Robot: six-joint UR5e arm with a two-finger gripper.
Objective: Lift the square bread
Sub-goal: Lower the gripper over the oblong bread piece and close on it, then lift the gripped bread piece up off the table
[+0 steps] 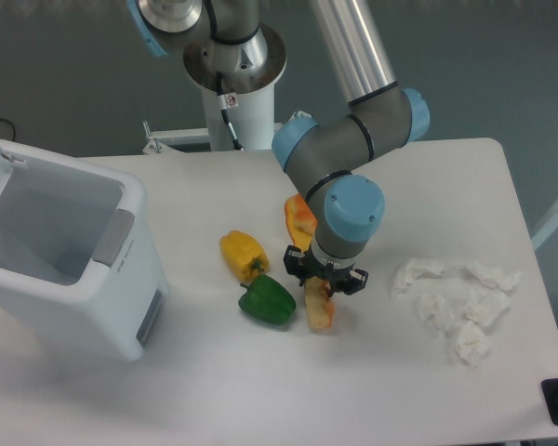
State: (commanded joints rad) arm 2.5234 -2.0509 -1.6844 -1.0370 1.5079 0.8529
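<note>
The square bread (318, 312) is a small pale tan block with orange-brown patches. It lies on the white table (372, 390) just right of the green pepper. My gripper (325, 282) points straight down over the bread's far end. Its black jaws stand spread wide, one on each side of the bread. The fingertips are mostly hidden under the wrist, and the bread still rests on the table.
A green pepper (266, 300) lies close to the bread's left and a yellow pepper (242, 253) behind it. A flat orange toast slice (298, 221) sits behind the gripper, partly hidden by the arm. Crumpled white tissues (460, 302) lie at right. A white bin (65, 251) stands at left.
</note>
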